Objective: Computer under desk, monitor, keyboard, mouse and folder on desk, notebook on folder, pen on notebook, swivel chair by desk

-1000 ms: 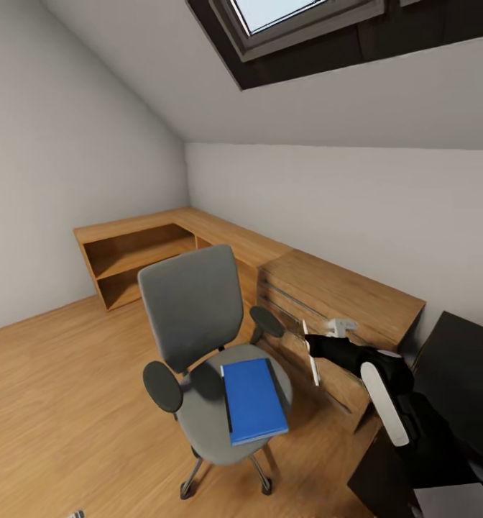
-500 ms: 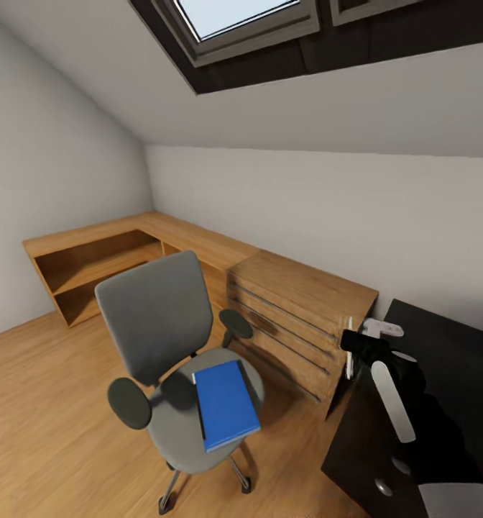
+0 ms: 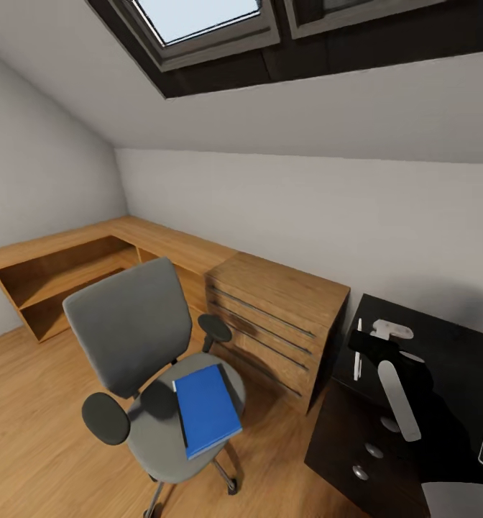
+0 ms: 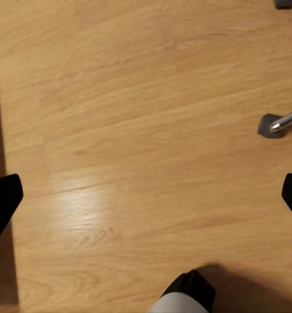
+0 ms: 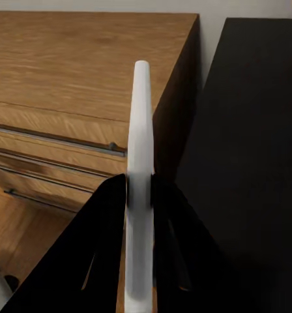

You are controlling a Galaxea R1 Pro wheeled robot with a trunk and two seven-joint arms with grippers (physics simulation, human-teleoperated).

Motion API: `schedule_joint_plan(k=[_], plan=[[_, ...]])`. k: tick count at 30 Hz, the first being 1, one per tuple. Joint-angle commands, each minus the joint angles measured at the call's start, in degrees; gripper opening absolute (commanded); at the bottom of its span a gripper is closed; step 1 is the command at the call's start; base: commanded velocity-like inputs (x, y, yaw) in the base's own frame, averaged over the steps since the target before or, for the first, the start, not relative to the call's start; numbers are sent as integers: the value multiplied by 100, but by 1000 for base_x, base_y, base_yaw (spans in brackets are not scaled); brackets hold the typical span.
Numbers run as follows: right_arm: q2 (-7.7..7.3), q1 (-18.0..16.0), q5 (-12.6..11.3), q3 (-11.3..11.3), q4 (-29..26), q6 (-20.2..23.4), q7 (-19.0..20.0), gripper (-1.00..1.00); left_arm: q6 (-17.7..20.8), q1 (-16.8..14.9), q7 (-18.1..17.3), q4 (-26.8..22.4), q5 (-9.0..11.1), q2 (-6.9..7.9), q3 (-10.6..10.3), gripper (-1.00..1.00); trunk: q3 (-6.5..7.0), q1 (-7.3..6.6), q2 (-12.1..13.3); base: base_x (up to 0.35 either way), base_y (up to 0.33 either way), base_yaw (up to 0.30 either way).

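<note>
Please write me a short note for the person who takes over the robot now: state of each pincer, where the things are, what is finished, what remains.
Right pincer: shut on a thin white object, edge-on, I cannot identify it; it is above the black desk.
Left pincer: open, holding nothing, above the wooden floor.
Blue folder: lies on the swivel chair, beside the wooden drawers.
Done: nothing confirmed on the desk.
Left: set down the white object, move the folder, all other steps.

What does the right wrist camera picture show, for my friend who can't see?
The right gripper is shut on a thin white keyboard held edge-on. Past it stand a wooden dresser and a black desk.
</note>
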Motion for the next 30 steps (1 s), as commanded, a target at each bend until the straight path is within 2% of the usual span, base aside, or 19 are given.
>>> schedule_joint_plan(k=[1, 8, 11, 12, 13, 14, 15, 21, 23, 25, 30], plan=[[0, -4, -66, 6, -2, 13, -58, -100, -28, -2, 13, -3, 53, 4, -21, 100, 12, -22, 38, 0, 0, -25], [-19, -10, -62, -26, 259, 36, -68, -100, -30, -2, 9, -1, 40, 13, -20, 100, 138, -176, 318, 0, 0, -9], [-82, -191, -43, -52, 823, 276, -104, -100, -30, -2, 8, -1, 44, 19, -18, 100, 138, -176, 318, 0, 0, 0], [-97, -294, -40, -54, 956, 327, -118, -100, -30, -2, 8, -1, 42, 18, -19, 100, 138, -176, 318, 0, 0, 0], [-265, -1045, -38, -59, 1845, 479, -149, -100, -34, -2, 13, -1, 28, 11, -24, 100, 138, -176, 318, 0, 0, 0], [-313, -1206, -39, -59, 2066, 494, -145, -100, -35, -2, 14, -1, 28, 14, -23, 100, 138, -176, 318, 0, 0, 0], [-402, -1503, -39, -60, 2519, 508, -140, -100, -36, -2, 15, -1, 28, 18, -22, 100, 138, -176, 318, 0, 0, 0], [-610, -2314, -8, -56, 3982, 327, -131, -100, -116, -2, 17, -1, 29, 31, -21, 100, 138, -176, 318, 0, 0, 0], [-732, -2587, 165, -37, 4524, 31, -140, -100, -182, -2, 14, -1, 34, 33, -21, 100, 138, -176, 318, 10, 0, 0], [-765, -2671, 350, -31, 4742, -109, -144, -100, -202, -2, 11, -1, 36, 34, -20, 100, 138, -176, 318, 107, 0, 0], [-779, -2717, 473, -29, 4949, -203, -135, -100, -220, -2, 9, -1, 47, 45, -14, 100, 138, -176, 318, 235, 0, 0]])
